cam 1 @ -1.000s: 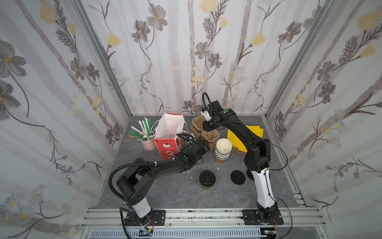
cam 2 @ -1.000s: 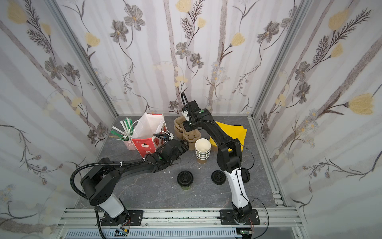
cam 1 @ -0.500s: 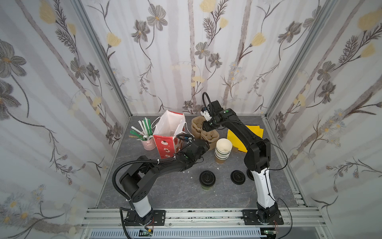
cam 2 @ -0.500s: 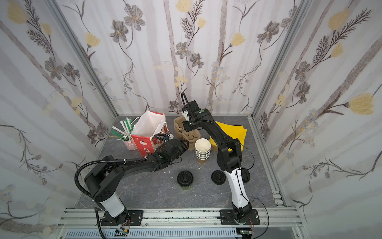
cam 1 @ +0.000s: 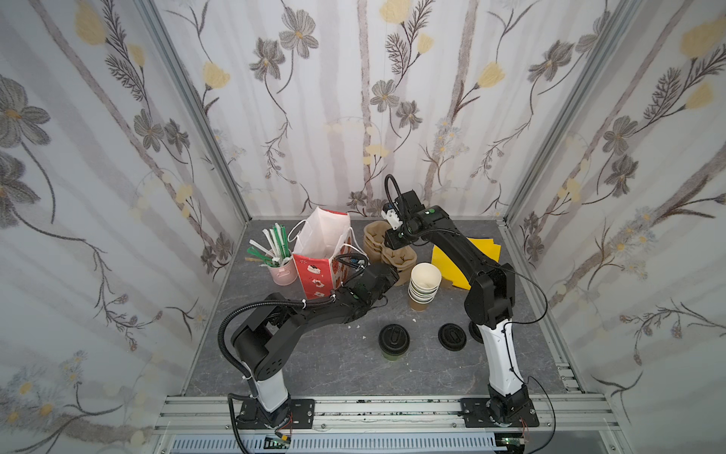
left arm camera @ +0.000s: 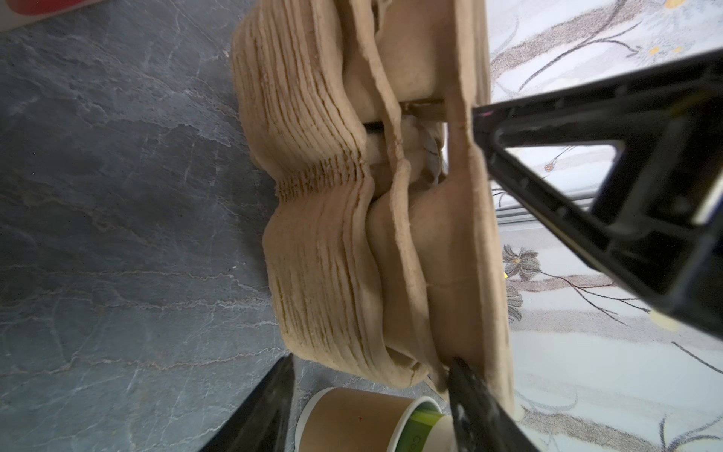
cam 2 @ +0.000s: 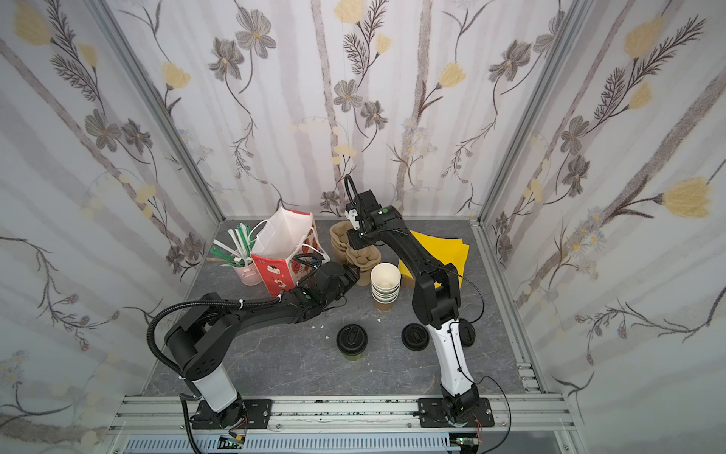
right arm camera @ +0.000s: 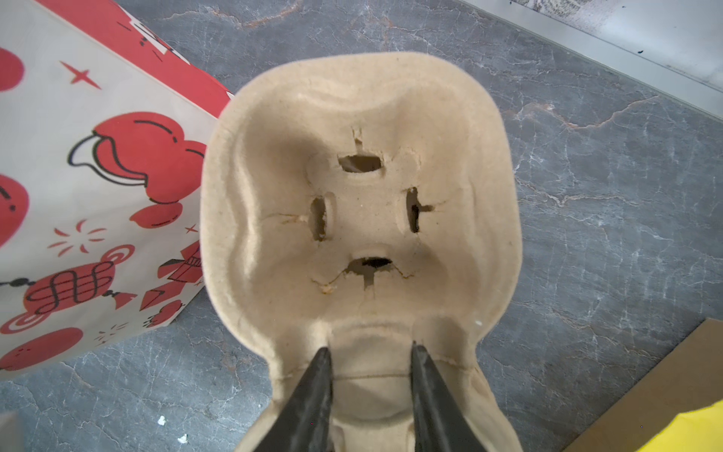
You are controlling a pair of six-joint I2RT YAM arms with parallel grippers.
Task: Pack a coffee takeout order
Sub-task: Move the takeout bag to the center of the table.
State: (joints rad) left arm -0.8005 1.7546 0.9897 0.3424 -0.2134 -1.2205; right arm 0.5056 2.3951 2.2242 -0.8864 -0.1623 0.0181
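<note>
The right arm reaches over the rear of the grey table [cam 1: 314,365] with its wrist turned down. The right gripper [right arm camera: 371,348] is clamped on the ridge between two wells of the top pulp carrier [right arm camera: 364,195], and a gap shows between that carrier and the carrier stack [left arm camera: 313,235] beneath. The left arm lies low, stretched forward beside the bag. The left gripper [left arm camera: 371,360] has its jaws apart astride the stack's near corner, one finger by the table and the other at the top carrier's rim; whether they press on it cannot be told. Count:
- one paper cup with black lid [cam 1: 394,341], upright at front centre, well apart from both grippers
- two loose lids [cam 2: 415,337] to its right
- one nest of lidless cups [cam 1: 424,285], number uncertain
- one pile of yellow napkins [cam 1: 485,251], rear right
- green straws [cam 1: 279,243] among white ones in one pink cup [cam 1: 283,273], rear left
- one red-and-white bag [cam 1: 318,271], open

The bag print is pictorial, with no legible words. Lettering on a cup of the nest is too blurred to read.
</note>
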